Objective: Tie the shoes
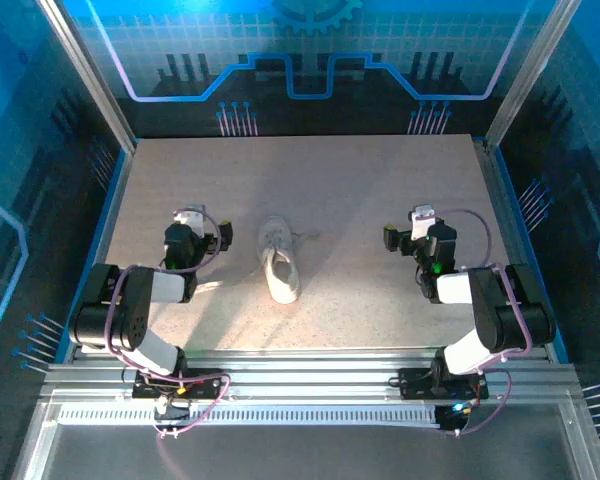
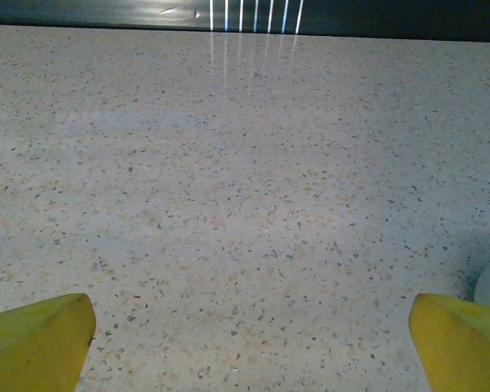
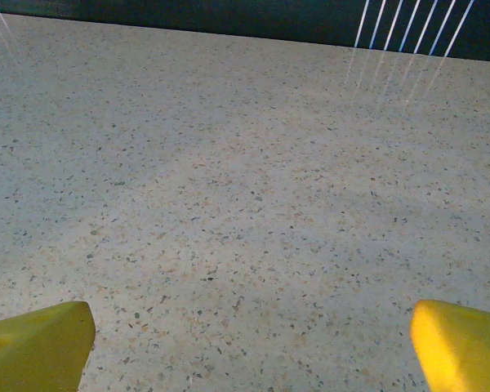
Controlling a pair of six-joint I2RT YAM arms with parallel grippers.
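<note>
Evidently nothing is tied yet: the white sneaker (image 1: 278,262) lies near the worktop's (image 1: 380,180) middle, laces seemingly loose, between the left tool (image 2: 251,327) and the right tool (image 3: 249,327), both spread wide and empty.

No legible text, brand or number anywhere. Back panel (image 1: 310,40): blue gear outline and circuit-style lines, graphics only. Shoe (image 1: 278,262): any marking is too small to read. Speckled surface (image 1: 360,200): unmarked.
</note>
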